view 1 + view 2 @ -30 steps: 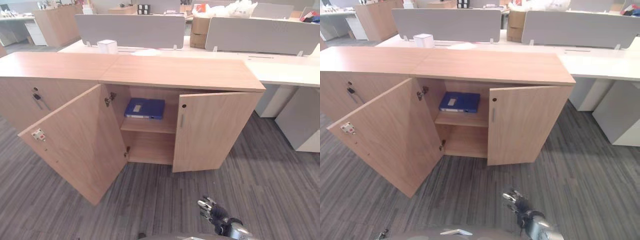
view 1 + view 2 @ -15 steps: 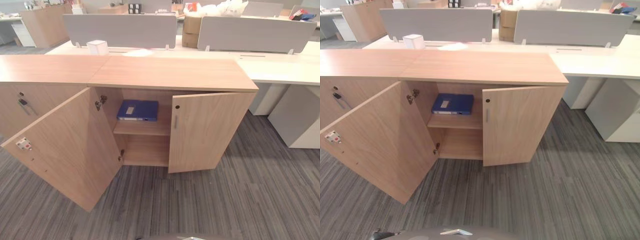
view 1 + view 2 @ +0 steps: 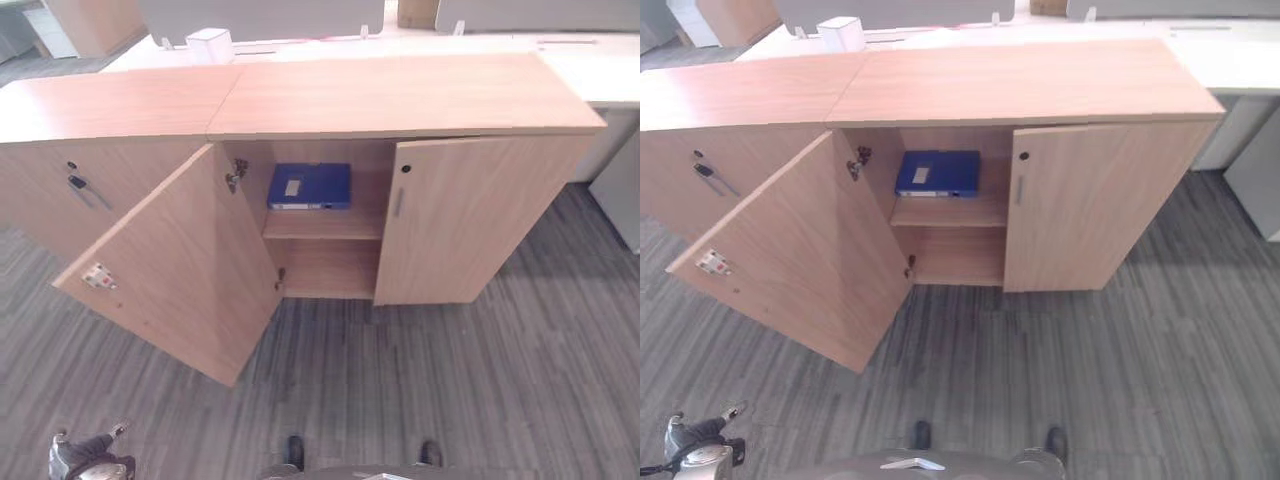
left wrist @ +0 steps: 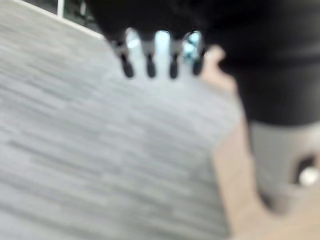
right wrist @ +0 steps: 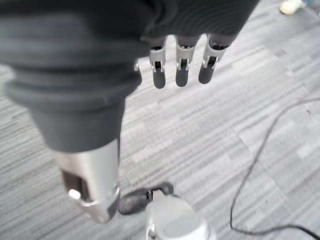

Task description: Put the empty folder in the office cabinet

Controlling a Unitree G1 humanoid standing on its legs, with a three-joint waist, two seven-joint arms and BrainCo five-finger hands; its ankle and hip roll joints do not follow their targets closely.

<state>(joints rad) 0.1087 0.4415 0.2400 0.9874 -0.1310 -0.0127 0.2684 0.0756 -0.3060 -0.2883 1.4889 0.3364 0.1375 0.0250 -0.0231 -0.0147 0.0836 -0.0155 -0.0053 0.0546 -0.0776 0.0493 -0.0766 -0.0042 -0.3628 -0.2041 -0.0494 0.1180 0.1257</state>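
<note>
Folder [image 3: 310,186] on the cabinet [image 3: 400,95] shelf, doors open; our left hand [image 3: 85,456] now hangs low, both hands' [image 5: 182,62] fingers relaxed and empty: placement looks complete.

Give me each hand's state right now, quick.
Left hand: open, fingers straight, holding nothing.
Right hand: open, fingers relaxed, holding nothing.
The folder lies on the cabinet shelf.
</note>
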